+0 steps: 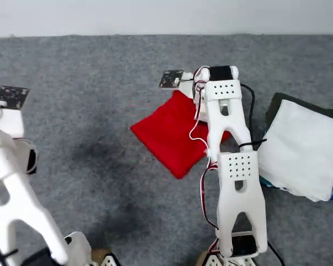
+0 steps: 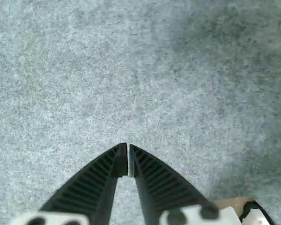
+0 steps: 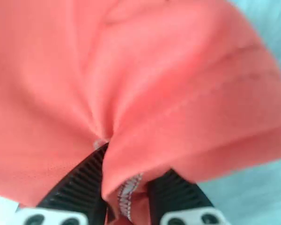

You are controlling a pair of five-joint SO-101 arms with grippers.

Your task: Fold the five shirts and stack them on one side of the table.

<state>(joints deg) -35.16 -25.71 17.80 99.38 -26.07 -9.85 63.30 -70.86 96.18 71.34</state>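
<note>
The right gripper is closed on a fold of the red shirt, which lies folded on the grey table directly under it. The stack of folded shirts is near this gripper, on its outer side. The left gripper is closed, tips touching each other, well apart from the red shirt.

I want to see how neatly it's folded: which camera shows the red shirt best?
The high view: the red shirt lies folded on the table, one edge under the right arm. The right wrist view shows bunched red cloth pinched in its jaws. The left wrist view faces grey table.
</note>
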